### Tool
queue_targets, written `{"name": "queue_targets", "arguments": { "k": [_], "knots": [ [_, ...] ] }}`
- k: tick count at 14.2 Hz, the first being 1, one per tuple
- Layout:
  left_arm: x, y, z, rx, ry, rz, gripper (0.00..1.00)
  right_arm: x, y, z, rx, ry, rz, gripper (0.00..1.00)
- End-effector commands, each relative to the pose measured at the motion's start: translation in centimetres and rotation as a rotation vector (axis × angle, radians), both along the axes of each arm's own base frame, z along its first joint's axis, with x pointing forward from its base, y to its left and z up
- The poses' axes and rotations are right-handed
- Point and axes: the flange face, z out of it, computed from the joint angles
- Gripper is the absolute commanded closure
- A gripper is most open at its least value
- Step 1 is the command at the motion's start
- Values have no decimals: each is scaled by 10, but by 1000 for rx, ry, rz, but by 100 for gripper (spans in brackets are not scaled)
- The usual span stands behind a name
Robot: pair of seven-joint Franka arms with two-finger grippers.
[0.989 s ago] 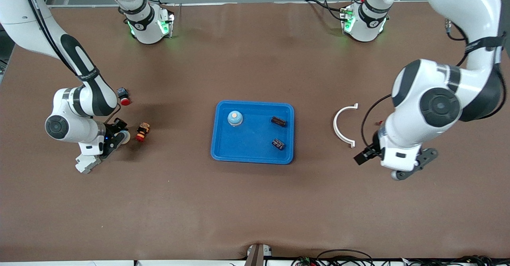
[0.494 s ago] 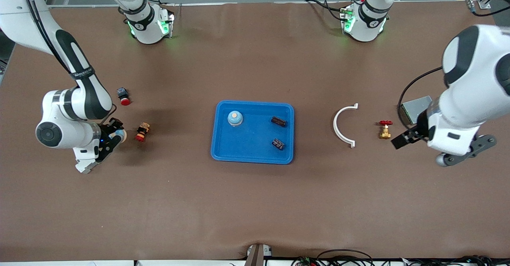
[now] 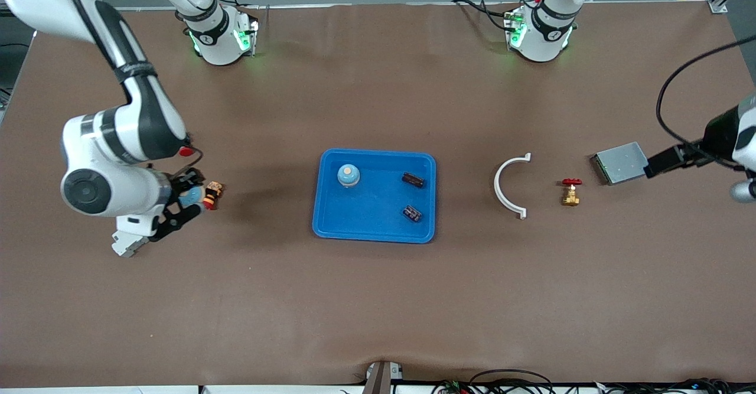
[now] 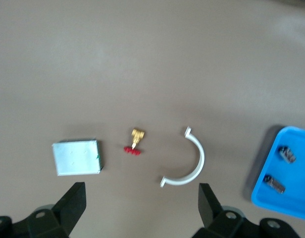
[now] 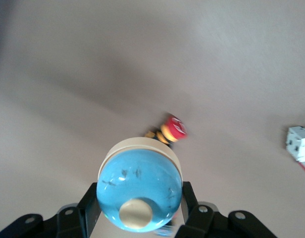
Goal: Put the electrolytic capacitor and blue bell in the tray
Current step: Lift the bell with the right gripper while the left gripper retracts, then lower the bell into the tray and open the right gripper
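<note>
Right gripper point(image 5: 140, 218): fingers pinched on a blue bell point(image 5: 139, 186), dome and cream button facing the wrist camera, cream base rim showing above the dome. In the front view this gripper point(image 3: 184, 202) is in the air over the table point(image 3: 378, 299) toward the right arm's end, with the held bell point(image 3: 190, 195) just beside a small red-and-yellow push button point(image 3: 211, 195) that lies on the table. That push button point(image 5: 168, 130) shows past the bell in the right wrist view. A second red button point(image 3: 186, 152) peeks out from under the right arm's forearm. A white block point(image 5: 301, 144) sits at the edge of the right wrist view.

Left gripper point(image 4: 142, 203): fingers spread wide, nothing between them, up over the left arm's end of the table. Below it in the wrist view: a grey metal box point(image 4: 76, 157), a brass valve with a red handle point(image 4: 135, 142), a white half-ring clamp point(image 4: 187, 166), and a corner of the tray point(image 4: 271, 198).

Centre of table: blue tray point(image 3: 374, 233). Inside it, another blue bell point(image 3: 348, 175) stands upright in the corner toward the right arm's base. Two dark capacitors lie in the tray's half toward the left arm's end: one capacitor point(image 3: 413, 179) farther from the front camera, the other capacitor point(image 3: 412, 213) nearer.

Between tray and left arm's end, in order outward: half-ring clamp point(image 3: 509, 185), valve point(image 3: 570, 191), metal box point(image 3: 619, 163).
</note>
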Motion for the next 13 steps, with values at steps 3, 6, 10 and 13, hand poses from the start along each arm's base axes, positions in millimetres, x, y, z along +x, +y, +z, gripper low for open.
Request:
{"name": "queue_targets", "arguments": {
  "k": [3,6,10,13],
  "knots": [
    [-41,-12,19,8,7,-55,0,-19,138,29,-66,-97,-224,79],
    [-62,-10,22,-9,16,-50,0,-16,180,10,-51,-130,-311,79],
    [-80,-3,26,-5,17,-36,0,-15,227,-30,-7,-160,-379,80],
    [-84,-2,31,-3,22,-35,0,-19,260,-38,9,-172,-402,80]
  ]
}}
